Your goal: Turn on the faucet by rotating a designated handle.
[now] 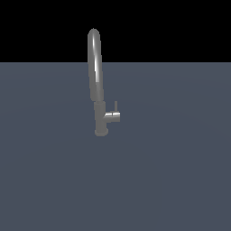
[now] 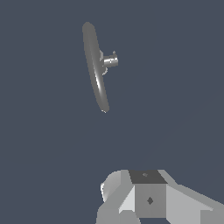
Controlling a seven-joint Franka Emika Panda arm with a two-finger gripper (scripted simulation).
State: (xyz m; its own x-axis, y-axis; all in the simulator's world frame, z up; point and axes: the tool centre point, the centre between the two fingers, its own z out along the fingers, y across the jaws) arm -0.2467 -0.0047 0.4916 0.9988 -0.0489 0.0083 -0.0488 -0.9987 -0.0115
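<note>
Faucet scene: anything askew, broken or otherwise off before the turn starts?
Nothing stands out. The faucet stands upright and intact on the plain grey floor, and the handle juts from its base toward the exterior view's right, pin up. The gripper is well clear of it; its fingertips are out of frame.

From overhead the faucet (image 2: 95, 65) spout hides its own base. The gripper (image 2: 151, 199) is cut off at the wrist view's edge, fingertips unseen. The handle (image 1: 113, 116) pin is too thin for detail.
</note>
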